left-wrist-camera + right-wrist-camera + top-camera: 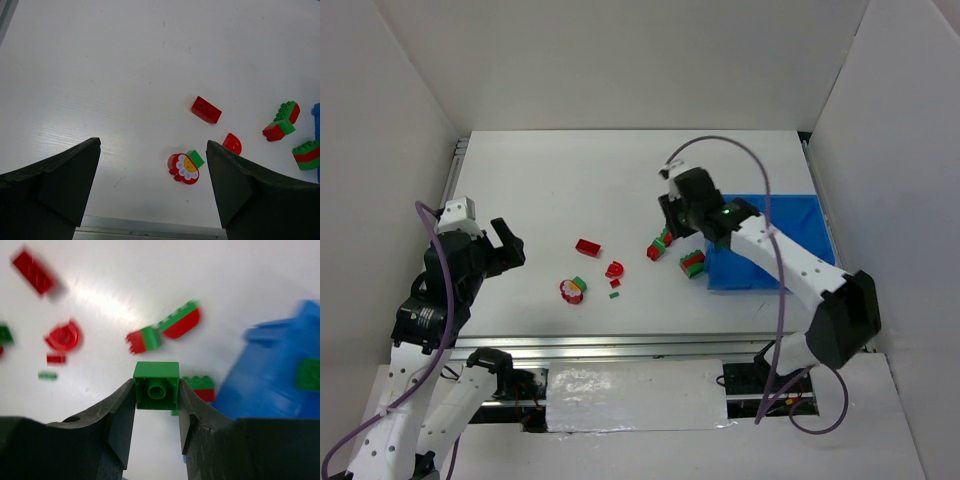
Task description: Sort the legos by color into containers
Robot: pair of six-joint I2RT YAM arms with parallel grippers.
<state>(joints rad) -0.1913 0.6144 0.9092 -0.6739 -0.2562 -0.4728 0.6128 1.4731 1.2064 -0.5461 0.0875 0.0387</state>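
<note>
On the left, our left gripper [153, 144] hangs over the smooth white table [540, 180] with its matte black fingers spread wide, near the round red-white piece [185, 169] and a glossy red brick [206, 109]. On the right, our right gripper [156, 392] pinches a square green brick [156, 377] by its sides. It sits beside the blue bin [270, 375], with joined red-green legos [165, 332] lying on the table between.

White arms [790, 265], black pincers [152, 150], purple cables [720, 138].

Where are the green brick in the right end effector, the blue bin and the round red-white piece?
green brick [156, 385]: right wrist view, middle of its facing side.
blue bin [810, 220]: top view, bare inner surface, far right.
round red-white piece [186, 169]: left wrist view, its white-petalled face.
</note>
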